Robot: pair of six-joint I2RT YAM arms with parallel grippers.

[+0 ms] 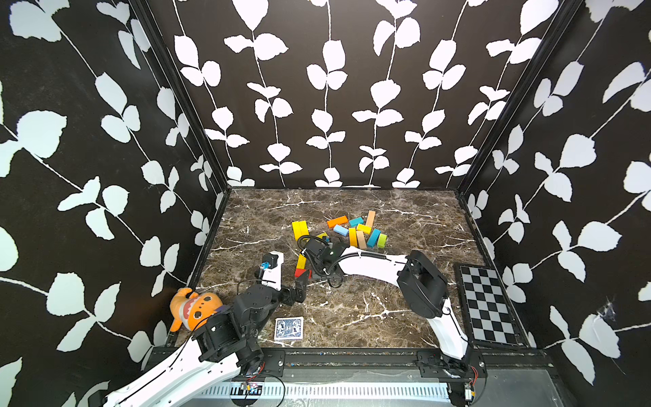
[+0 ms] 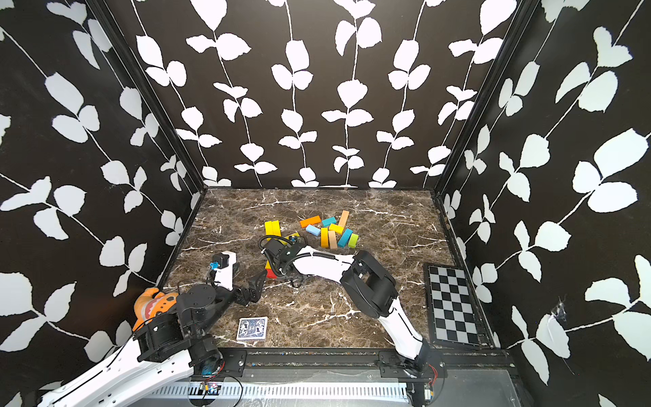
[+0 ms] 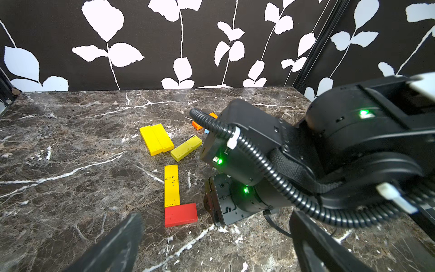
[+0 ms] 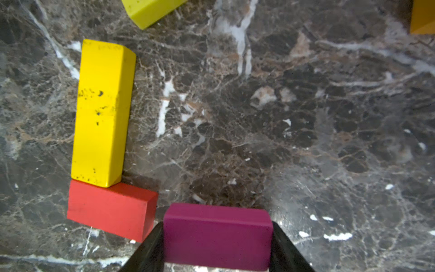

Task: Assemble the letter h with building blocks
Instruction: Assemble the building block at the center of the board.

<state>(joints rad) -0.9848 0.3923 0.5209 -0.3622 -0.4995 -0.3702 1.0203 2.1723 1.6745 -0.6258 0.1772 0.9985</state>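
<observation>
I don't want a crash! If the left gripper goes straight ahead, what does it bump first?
Probably the right arm's black wrist, dead ahead in the left wrist view; the red block sits beside it, about as near, so maybe that too.

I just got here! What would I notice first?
Probably the jumble of bright coloured rectangular blocks at the far middle of the dark marble table. Next, the right gripper pinching a magenta rectangular block beside a red block and a long yellow bar laid in an L. An orange plush toy sits in the near left corner.
</observation>
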